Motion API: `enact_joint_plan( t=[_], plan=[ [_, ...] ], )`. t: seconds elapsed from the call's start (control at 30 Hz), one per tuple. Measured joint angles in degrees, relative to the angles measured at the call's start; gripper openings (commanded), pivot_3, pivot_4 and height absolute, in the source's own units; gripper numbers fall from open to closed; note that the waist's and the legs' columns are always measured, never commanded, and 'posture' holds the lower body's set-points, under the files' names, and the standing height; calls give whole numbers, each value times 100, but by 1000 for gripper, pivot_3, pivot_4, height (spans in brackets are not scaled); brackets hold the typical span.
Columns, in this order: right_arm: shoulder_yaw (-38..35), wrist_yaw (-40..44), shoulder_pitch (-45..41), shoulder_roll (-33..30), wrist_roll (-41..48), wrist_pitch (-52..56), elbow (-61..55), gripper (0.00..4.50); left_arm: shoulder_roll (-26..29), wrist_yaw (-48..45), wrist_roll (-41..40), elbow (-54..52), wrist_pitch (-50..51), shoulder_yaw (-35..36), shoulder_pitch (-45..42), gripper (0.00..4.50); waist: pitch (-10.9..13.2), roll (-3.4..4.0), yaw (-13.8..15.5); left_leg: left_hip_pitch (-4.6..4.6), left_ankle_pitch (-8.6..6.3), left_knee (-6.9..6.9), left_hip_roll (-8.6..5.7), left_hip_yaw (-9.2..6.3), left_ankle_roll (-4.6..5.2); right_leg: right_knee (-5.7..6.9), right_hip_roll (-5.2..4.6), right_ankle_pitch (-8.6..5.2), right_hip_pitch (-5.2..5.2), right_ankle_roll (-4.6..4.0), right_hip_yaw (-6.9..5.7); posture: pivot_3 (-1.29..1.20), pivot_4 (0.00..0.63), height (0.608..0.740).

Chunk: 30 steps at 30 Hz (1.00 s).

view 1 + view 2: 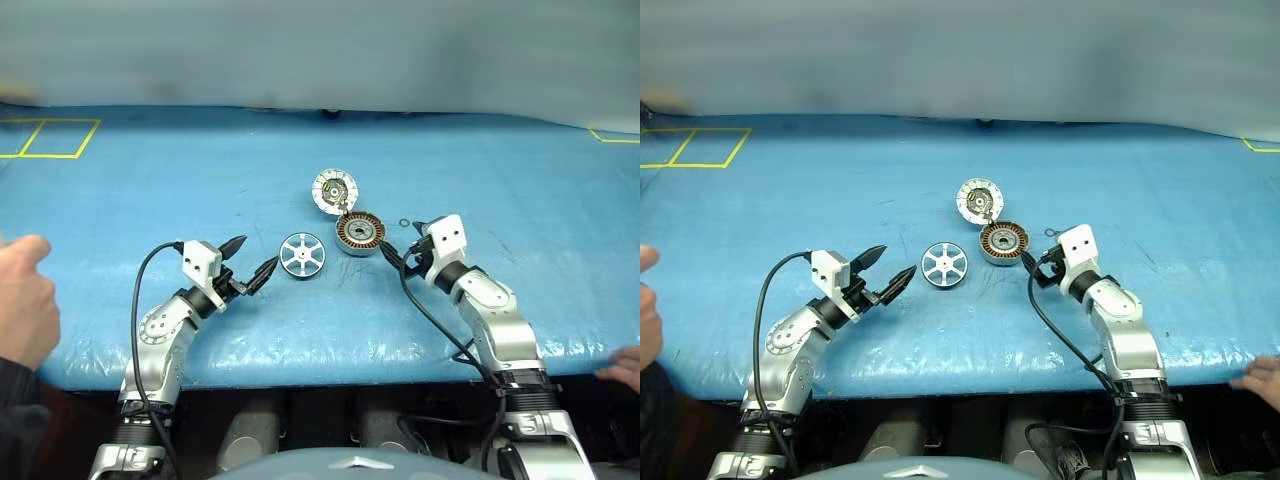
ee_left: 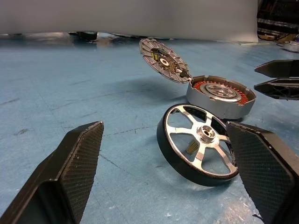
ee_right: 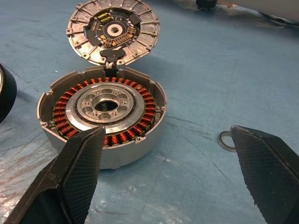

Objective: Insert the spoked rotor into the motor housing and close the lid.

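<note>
Now, nearest the counter's point(image 1: 120, 340) front edge, the left claw point(image 1: 250, 262) gapes wide with nothing in it, its tips just beside the spoked rotor point(image 1: 302, 254). The rotor lies mid-counter, apart from the motor housing point(image 1: 360, 232). A one-sided nudge could send it skating off across the slick blue cover. The right claw point(image 3: 168, 154), equally wide and empty, has one finger by the housing's right side; bump that and the cup shifts. Farther back, the lid point(image 1: 334, 190) stands hinged open and a stray knock might flop it shut early. A small washer point(image 3: 227, 141) sits loose nearby.

Silver jointed arms, white wrists, black cables.
</note>
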Motion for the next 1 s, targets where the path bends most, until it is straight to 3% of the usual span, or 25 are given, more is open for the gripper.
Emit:
enact_joint_plan(
  t=[0.53, 0.73, 1.0],
  plan=[
    [464, 349, -17, 211, -3, 1, -180, 4470, -497, 216, 167, -78, -37, -305, 41, 4500, 0, 0, -2, 0, 0, 1, -1, 0, 0, 0, 1, 0, 0, 1, 0, 0, 150, 740],
    [1025, 687, -384, -513, -681, -9, -243, 4470, -423, 192, 200, -178, -33, -345, 48, 4500, 0, 0, -2, 0, 0, 3, -1, 1, 0, 2, 1, -1, 0, 3, -2, 0, 150, 740],
    [2447, 2258, -1937, -1313, -1702, -185, 86, 4470, -370, 142, 219, -183, -1, -455, 7, 4500, 1, -2, -16, 0, 1, 3, -1, 1, 2, 0, 22, 0, 1, 0, -6, 0, 150, 740]
  ],
)
